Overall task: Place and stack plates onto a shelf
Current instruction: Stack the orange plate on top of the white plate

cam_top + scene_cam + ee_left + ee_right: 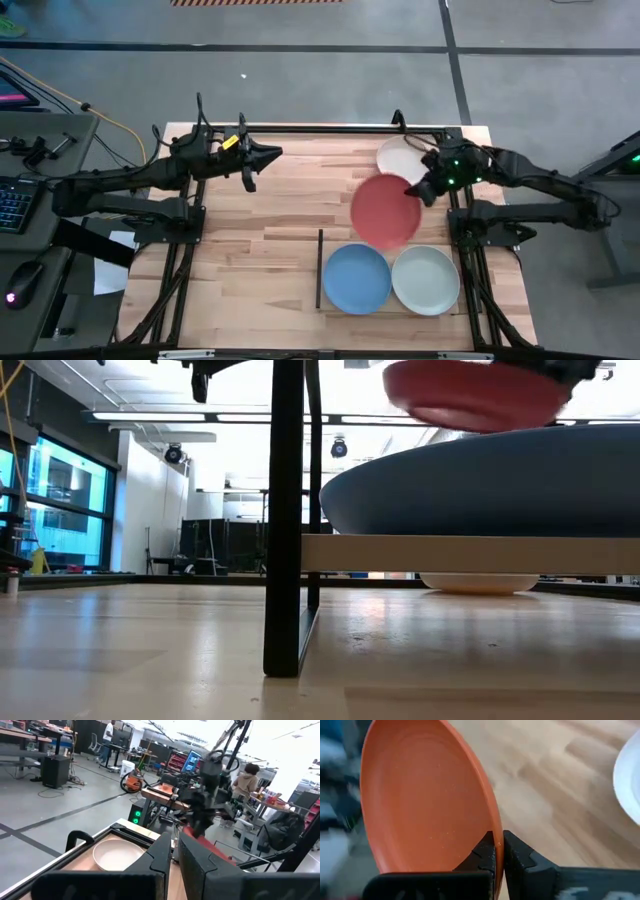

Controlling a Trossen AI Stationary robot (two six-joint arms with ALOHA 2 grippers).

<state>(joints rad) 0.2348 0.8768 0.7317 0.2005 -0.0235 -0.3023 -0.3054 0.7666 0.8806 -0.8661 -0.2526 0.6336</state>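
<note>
My right gripper (421, 190) is shut on the red plate (383, 212), which hangs in the air over the table's right half, above the shelf's far edge. The blue plate (356, 278) and the pale blue-grey plate (425, 280) lie side by side on the light-wood shelf (470, 554), whose black upright strip (320, 268) stands at its left edge. The cream-white plate (398, 156) rests flat on the tabletop near the far edge. My left gripper (264, 156) hovers shut over the far left of the table and holds nothing. My right gripper pinches the red plate's rim (489, 812) at its far-right side, one finger on the hollow face and one on the underside. The fingers come from the table's right, slanting down. The plate is lifted clear (480, 395) and tilted.
The shelf stands raised on black legs (287, 510) above the butcher-block tabletop (250, 250), with open wood to its left. A black frame rail (330, 128) runs along the far edge. People and workbenches show in the room beyond the table.
</note>
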